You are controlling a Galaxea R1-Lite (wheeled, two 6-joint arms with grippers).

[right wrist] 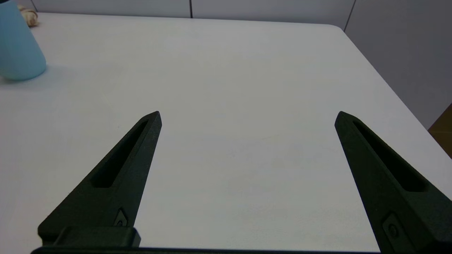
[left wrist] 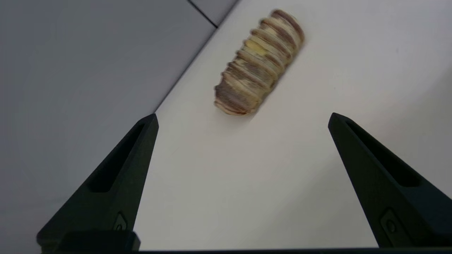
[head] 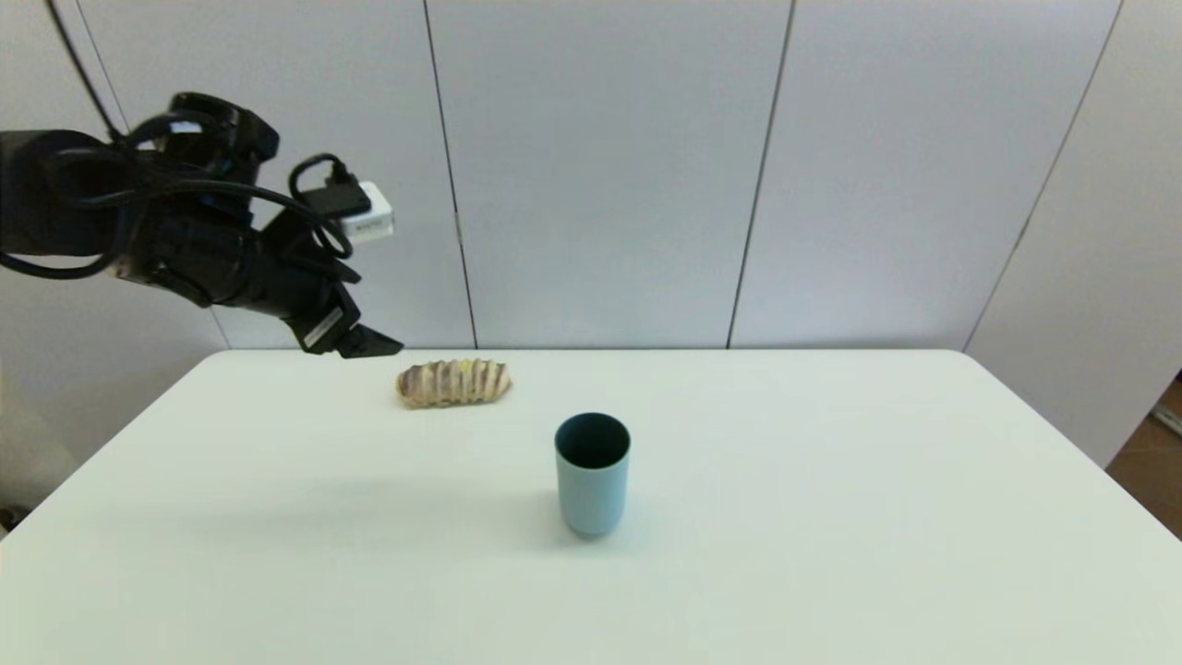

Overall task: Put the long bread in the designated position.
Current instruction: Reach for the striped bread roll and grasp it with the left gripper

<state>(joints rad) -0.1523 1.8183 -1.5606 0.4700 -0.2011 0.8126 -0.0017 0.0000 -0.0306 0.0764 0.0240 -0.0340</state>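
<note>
One loaf: bread [head: 453, 382] lay crosswise at the bench's [head: 831, 517] far edge.
Left claw [left wrist: 243, 118]: wide open, empty, hovering just left of the bread, nearer arm.
Right claw [right wrist: 248, 116]: open, empty, parked.

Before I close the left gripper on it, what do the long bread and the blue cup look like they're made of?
The long bread looks like a moulded prop, perhaps foam or plastic: even crosswise brown ridges with a faint sheen, though real crust can't be ruled out. The cup looks like matte plastic or glazed ceramic: uniform light blue, smooth wall, no highlights. The left gripper hangs open short of the bread.
</note>
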